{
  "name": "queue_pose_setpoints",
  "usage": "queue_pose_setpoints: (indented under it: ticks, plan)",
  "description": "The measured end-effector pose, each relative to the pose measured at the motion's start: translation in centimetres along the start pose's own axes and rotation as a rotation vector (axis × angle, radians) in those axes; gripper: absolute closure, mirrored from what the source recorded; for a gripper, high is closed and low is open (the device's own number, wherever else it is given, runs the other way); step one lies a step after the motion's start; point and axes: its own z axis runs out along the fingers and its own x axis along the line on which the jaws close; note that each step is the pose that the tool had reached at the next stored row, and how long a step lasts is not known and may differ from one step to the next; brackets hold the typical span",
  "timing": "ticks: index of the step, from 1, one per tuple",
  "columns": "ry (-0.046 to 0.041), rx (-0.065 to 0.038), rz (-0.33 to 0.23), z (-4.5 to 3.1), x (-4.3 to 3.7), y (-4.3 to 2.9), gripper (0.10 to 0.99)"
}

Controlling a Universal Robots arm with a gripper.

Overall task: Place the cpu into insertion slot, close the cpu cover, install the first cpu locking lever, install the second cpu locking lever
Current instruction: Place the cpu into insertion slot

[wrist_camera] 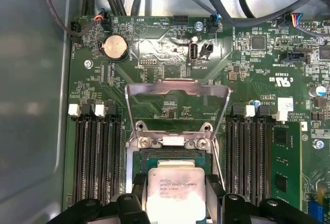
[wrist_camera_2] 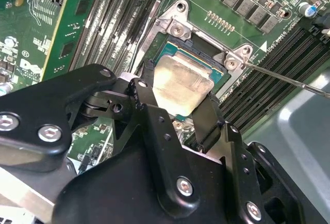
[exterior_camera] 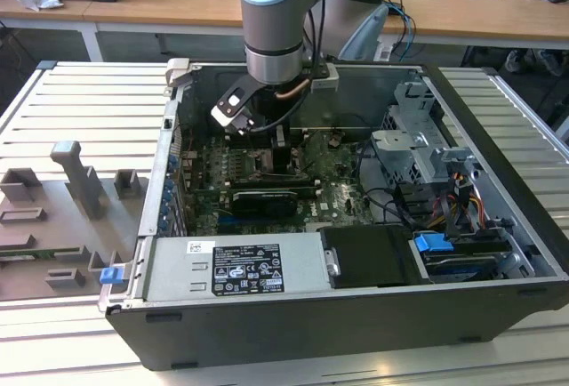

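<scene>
My gripper (wrist_camera_2: pixel 178 96) is shut on the cpu (wrist_camera_2: pixel 181 82), a pale silvery square chip held between the two black fingers (wrist_camera_2: pixel 147 87). The chip hangs slightly tilted just over the insertion slot (wrist_camera_2: pixel 175 54), whose dark centre and teal edge show beyond it. In the first wrist view the cpu (wrist_camera: pixel 175 193) sits between the fingers over the insertion slot (wrist_camera: pixel 170 155). The cpu cover (wrist_camera: pixel 175 84) stands flipped open past the hinge. A thin locking lever (wrist_camera_2: pixel 289 79) sticks out unlatched. In the exterior view the gripper (exterior_camera: pixel 283 150) reaches down into the open computer case (exterior_camera: pixel 356 315).
Long memory slots (wrist_camera: pixel 98 157) flank the socket on both sides. A black card (exterior_camera: pixel 262 201) lies nearby on the board. Cables (wrist_camera: pixel 232 7) cross beyond the board. A power supply (exterior_camera: pixel 240 266) and a drive cage (exterior_camera: pixel 418 146) fill the case's near and right sides.
</scene>
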Motion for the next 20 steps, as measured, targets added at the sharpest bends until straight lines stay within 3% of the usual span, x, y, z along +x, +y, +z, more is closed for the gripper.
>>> queue_pose_setpoints:
  ticks: [14,15,20]
  plan:
    - [-0.0010,0.000,0.006,0.48,0.11,0.06,0.545]
    - [-0.0011,0.000,0.006,0.48,0.11,0.06,0.471]
    - [-0.0010,0.000,0.006,0.40,0.11,0.06,0.471]
